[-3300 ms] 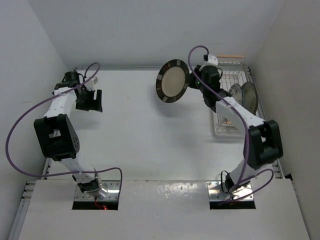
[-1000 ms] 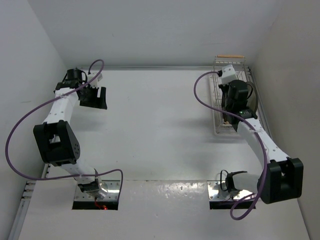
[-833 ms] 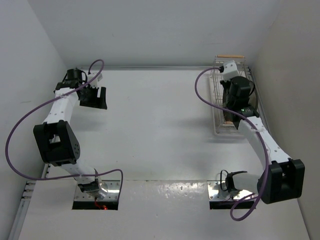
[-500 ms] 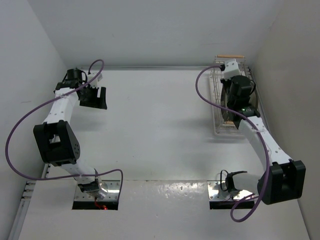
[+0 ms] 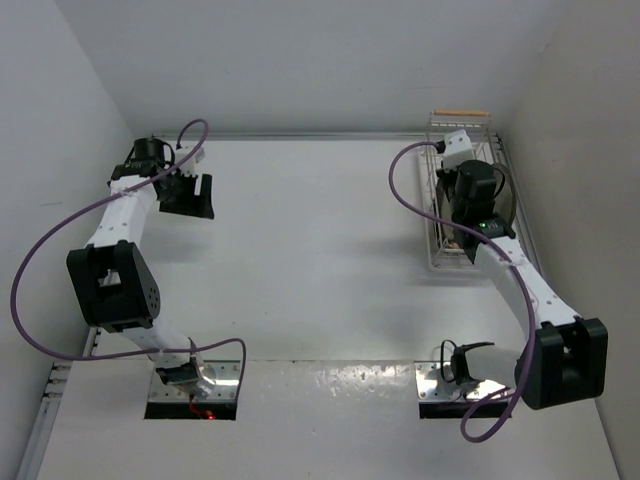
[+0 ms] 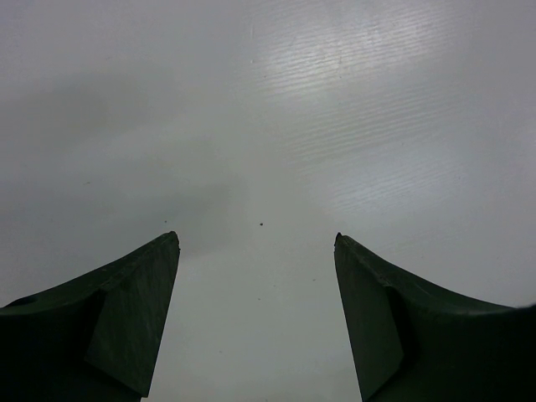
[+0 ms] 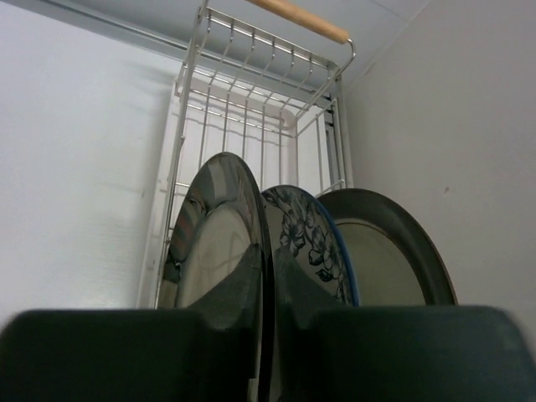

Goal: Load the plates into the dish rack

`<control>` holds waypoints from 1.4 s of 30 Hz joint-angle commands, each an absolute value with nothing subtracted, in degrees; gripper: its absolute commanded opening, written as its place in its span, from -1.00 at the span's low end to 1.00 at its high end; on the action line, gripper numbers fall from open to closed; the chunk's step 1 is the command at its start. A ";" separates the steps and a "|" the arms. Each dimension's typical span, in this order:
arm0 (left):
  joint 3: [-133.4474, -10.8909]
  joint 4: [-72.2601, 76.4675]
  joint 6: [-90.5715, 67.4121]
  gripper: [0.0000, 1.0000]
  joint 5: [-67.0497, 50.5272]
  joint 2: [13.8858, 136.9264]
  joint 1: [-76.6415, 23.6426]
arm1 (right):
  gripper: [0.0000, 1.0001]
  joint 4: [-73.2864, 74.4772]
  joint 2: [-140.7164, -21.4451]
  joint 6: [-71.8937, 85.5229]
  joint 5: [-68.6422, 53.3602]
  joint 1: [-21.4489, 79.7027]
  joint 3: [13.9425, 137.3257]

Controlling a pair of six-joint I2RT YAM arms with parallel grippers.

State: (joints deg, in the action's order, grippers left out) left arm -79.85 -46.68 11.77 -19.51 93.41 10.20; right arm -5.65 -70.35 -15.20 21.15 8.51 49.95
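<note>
Right gripper [image 7: 266, 255]: it is being held closed on the rim of the dark-rimmed plate [image 7: 213, 251], with one finger lying against each face and no gap being seen. The plate is being held on edge inside the dish rack [image 7: 251, 92], at the 9 o'clock end of the row in the wrist view. Whether its lower rim is seated among the wires cannot be told, as that part is hidden behind the fingers.

Just at 3 o'clock of it the blue floral plate [image 7: 314, 230] is standing. The grey-rimmed plate [image 7: 389, 251] is at 3 o'clock again, nearest the side wall. All three are on edge and roughly parallel, with their planes running toward 12 o'clock and the wooden handle [image 7: 297, 18], i.e. along the rack's long axis.

Key relation: the 3 o'clock finger is sitting in the narrow slot between the gripped plate and the floral plate. Opening room is judged tight on that side and free toward 9 o'clock.

Release is judged to be the step in hand. A slight parting is advised, then withdrawal along the plate's plane rather than sideways. Risk: the floral plate being nudged.

Left gripper [image 6: 255, 239]: it is being held wide open and empty over the table [image 5: 300, 260]. It is at 10 o'clock in the top view, well apart from the rack at 2 o'clock, so the right arm is the nearer one.

With all three plates in the rack, the task is judged nearly complete.
</note>
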 commanded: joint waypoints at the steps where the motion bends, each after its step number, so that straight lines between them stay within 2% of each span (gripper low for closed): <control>1: -80.33 -46.49 12.30 0.58 -19.78 92.72 9.93 | -0.66 -9.14 -68.64 -14.06 19.60 8.88 50.27; 3: -80.33 -46.49 12.30 0.58 -19.78 92.72 9.93 | -0.56 -8.27 -69.17 -14.33 19.25 9.05 50.80; 5: -80.33 -46.49 12.30 0.58 -19.78 92.72 9.93 | -0.33 -7.91 -68.99 -15.29 18.90 8.97 52.11; 6: -80.33 -46.49 12.30 0.58 -19.78 92.72 9.93 | -0.18 -7.82 -69.08 -15.55 18.72 9.05 52.29; 7: -80.33 -46.49 12.30 0.58 -19.78 92.72 9.93 | 0.08 -7.74 -68.82 -16.17 18.72 8.97 53.25; 11: -80.33 -46.49 12.83 0.58 -19.78 92.72 9.93 | 0.37 -6.77 -68.55 -17.66 19.42 9.14 55.98; 20: -80.33 -46.49 12.83 0.58 -19.78 91.67 9.93 | 0.55 -5.10 -63.56 -16.62 18.46 9.05 60.90; 26: -80.33 -46.49 12.83 0.58 -18.64 90.62 9.93 | 0.91 4.91 -54.41 -8.09 12.93 8.09 62.32; 27: -79.81 -46.49 12.83 0.58 -18.63 90.62 9.93 | 1.00 7.97 -53.10 -5.74 10.31 7.91 60.84; 32: -79.28 -46.49 12.83 0.58 -18.02 89.38 9.93 | 1.00 15.20 -37.99 3.30 8.88 7.39 50.90; 35: -78.75 -46.49 12.83 0.58 -18.02 88.86 9.93 | 1.00 18.01 -27.56 11.04 11.76 7.56 39.85; 37: -78.14 -45.97 12.83 0.58 -18.02 88.33 9.93 | 1.00 20.90 -24.62 16.15 13.09 7.56 33.97; 42: -76.03 -45.44 12.83 0.58 -16.09 86.14 9.40 | 1.00 31.97 -18.90 30.12 15.90 7.47 29.09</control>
